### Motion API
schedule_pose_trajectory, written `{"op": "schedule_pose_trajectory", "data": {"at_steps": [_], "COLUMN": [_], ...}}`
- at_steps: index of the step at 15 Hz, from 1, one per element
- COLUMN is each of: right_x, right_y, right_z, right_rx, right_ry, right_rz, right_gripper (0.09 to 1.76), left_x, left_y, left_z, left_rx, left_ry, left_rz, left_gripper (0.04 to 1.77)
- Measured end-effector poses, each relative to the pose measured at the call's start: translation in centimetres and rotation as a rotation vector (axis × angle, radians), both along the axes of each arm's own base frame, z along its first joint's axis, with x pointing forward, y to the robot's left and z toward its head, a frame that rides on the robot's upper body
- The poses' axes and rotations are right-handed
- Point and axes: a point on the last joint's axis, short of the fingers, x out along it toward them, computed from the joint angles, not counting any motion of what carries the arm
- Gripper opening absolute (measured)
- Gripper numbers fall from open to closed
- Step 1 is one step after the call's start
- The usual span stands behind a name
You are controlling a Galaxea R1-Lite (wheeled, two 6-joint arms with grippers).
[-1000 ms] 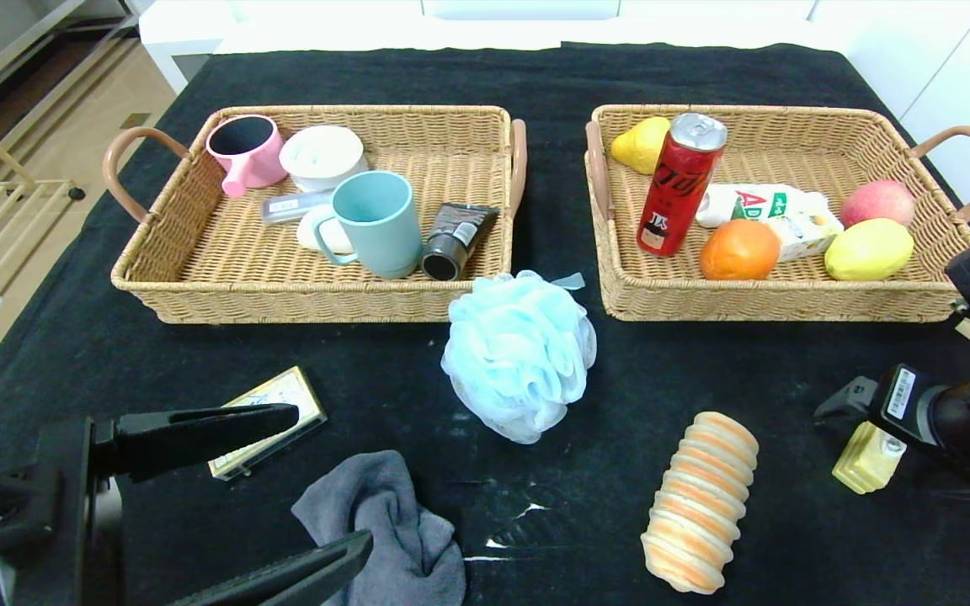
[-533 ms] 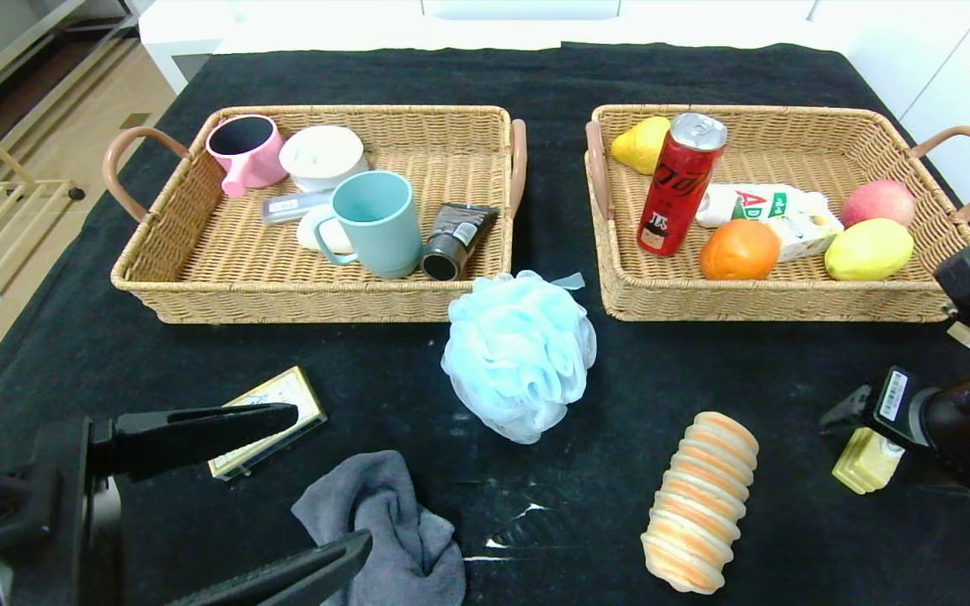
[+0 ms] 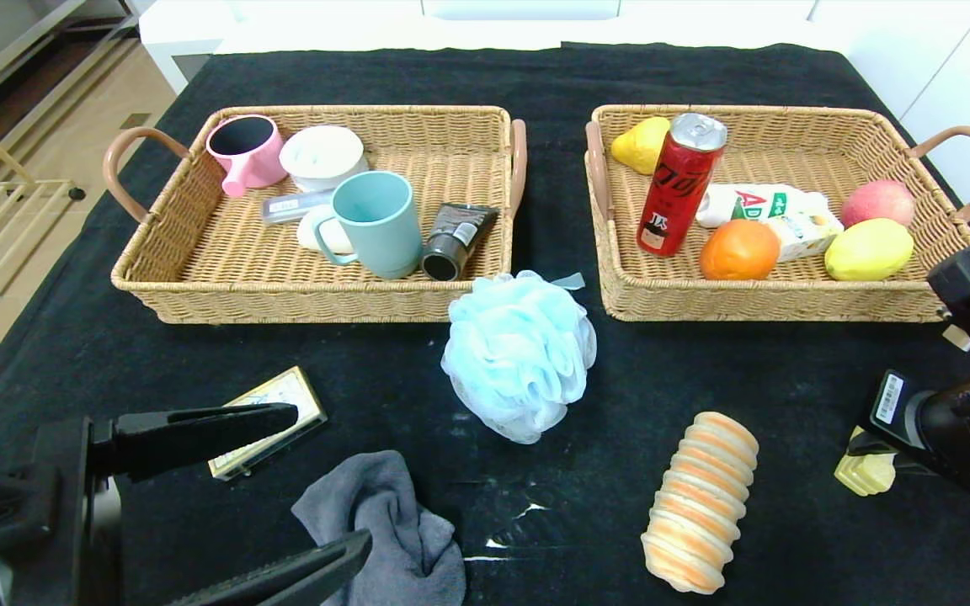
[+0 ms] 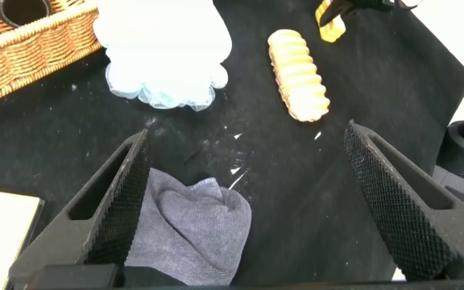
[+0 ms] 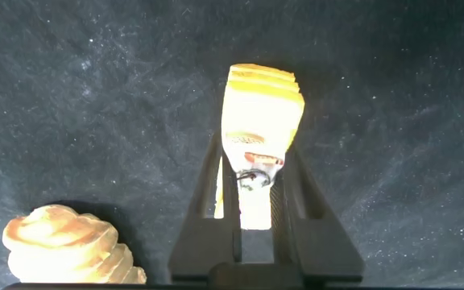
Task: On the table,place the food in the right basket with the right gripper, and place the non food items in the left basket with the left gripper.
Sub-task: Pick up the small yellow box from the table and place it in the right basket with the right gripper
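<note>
My right gripper (image 3: 862, 448) is at the table's front right, with its jaws shut on the end of a small yellow packet (image 3: 866, 473). In the right wrist view the gripper (image 5: 252, 173) pinches the packet (image 5: 262, 109) from both sides, low over the cloth. A striped bread roll (image 3: 700, 501) lies to its left. My left gripper (image 3: 332, 478) is open at the front left, over a grey cloth (image 3: 392, 522) that lies beside one finger in the left wrist view (image 4: 188, 225). A light blue bath pouf (image 3: 520, 353) sits between the baskets' front corners.
The left basket (image 3: 199, 286) holds mugs, a jar and a tube. The right basket (image 3: 771, 305) holds a red can, fruit and a packet. A flat gold-edged box (image 3: 270, 408) lies by my left gripper. The table is covered in black cloth.
My right gripper has moved down and toward me over the yellow packet and now covers more of it. The left arm and the other things have not moved.
</note>
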Motion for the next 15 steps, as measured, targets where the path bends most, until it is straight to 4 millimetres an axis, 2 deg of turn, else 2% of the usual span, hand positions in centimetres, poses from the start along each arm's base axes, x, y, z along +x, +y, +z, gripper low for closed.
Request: {"op": "schedule_pose_trajectory", "data": {"at_steps": [10,15], "right_x": [0.18,-0.10], "right_y": [-0.03,-0.01], "right_z": [-0.25,0.25], "right_rx": [-0.005,0.003], "right_ry": [0.010,-0.005], "right_rz": [-0.001,0.007], "right_gripper": [0.33,0.33], "left_x": [-0.08,-0.02], "left_y": [0.08,0.02], "left_z": [0.00,-0.15], "left_rx": [-0.001,0.008], "left_ry": [-0.001,-0.002], "left_rz": [0.000,0.001], "left_gripper": [1.72,1.72]}}
